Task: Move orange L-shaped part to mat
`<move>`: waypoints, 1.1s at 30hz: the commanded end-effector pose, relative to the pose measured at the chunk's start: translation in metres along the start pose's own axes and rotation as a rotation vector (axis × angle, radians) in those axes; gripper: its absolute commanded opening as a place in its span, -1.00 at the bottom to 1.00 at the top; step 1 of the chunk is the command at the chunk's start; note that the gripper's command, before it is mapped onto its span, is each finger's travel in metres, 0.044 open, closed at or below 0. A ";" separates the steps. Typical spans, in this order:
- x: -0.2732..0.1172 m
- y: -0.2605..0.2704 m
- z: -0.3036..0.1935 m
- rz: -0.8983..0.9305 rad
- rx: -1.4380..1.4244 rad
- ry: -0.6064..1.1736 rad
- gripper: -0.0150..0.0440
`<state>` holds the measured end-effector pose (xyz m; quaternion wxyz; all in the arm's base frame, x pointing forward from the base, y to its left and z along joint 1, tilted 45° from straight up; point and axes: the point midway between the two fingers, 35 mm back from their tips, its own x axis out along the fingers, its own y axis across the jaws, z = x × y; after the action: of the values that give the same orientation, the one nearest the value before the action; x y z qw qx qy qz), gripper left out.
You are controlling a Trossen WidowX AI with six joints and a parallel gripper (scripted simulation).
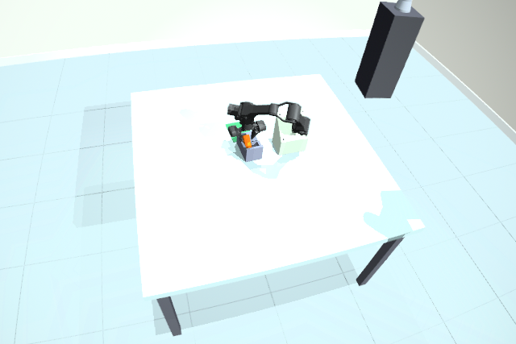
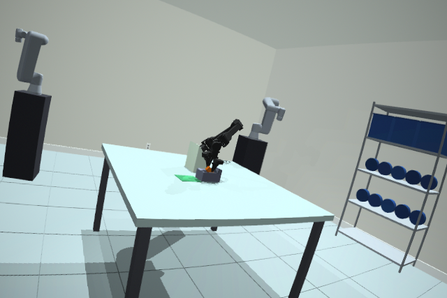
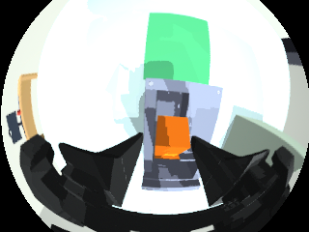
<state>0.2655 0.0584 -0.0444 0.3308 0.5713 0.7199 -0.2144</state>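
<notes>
The orange part sits tipped in the pocket of the grey tray. Its end toward the mat stands up above the tray, and bare pocket floor shows past that end in the wrist view. The L-shaped end is low and partly hidden. My gripper is open, with one finger on each side of the part in the wrist view and gaps between. The green mat lies flat against the tray's far side and holds nothing.
A pale green-grey block stands beside the tray, on the right in the wrist view. My arm reaches over from behind it. The white table lies under everything.
</notes>
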 end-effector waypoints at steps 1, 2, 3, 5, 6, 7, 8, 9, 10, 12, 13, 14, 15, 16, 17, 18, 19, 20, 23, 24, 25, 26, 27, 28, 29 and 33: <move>0.000 0.000 0.000 0.000 0.000 0.000 0.37; 0.000 0.000 0.000 0.000 0.000 0.000 0.28; 0.000 0.000 0.000 0.000 0.000 0.000 0.19; 0.000 0.000 0.000 0.000 0.000 0.000 0.01; 0.000 0.000 0.000 0.000 0.000 0.000 -0.01; 0.000 0.000 0.000 0.000 0.000 0.000 -0.03; 0.000 0.000 0.000 0.000 0.000 0.000 -0.06; 0.000 0.000 0.000 0.000 0.000 0.000 -0.08; 0.000 0.000 0.000 0.000 0.000 0.000 -0.10; 0.000 0.000 0.000 0.000 0.000 0.000 -0.15; 0.000 0.000 0.000 0.000 0.000 0.000 -0.17; 0.000 0.000 0.000 0.000 0.000 0.000 -0.19; 0.000 0.000 0.000 0.000 0.000 0.000 -0.21; 0.000 0.000 0.000 0.000 0.000 0.000 -0.30; 0.000 0.000 0.000 0.000 0.000 0.000 -0.39; 0.000 0.000 0.000 0.000 0.000 0.000 -0.48; 0.000 0.000 0.000 0.000 0.000 0.000 -0.49; 0.000 0.000 0.000 0.000 0.000 0.000 -0.49; 0.000 0.000 0.000 0.000 0.000 0.000 -0.49; -0.001 0.000 0.000 0.000 0.000 0.000 -0.49; -0.002 0.000 0.000 0.000 0.001 0.000 -0.49; -0.003 0.000 0.000 0.000 0.001 0.001 -0.49; -0.004 0.000 0.000 0.000 0.002 0.001 -0.49; -0.005 0.000 0.000 0.000 0.002 0.001 -0.49; -0.007 0.000 0.000 -0.001 0.003 0.002 -0.49; -0.013 0.000 0.000 -0.001 0.005 0.003 -0.49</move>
<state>0.2652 0.0522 -0.0390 0.3257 0.5724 0.7206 -0.2169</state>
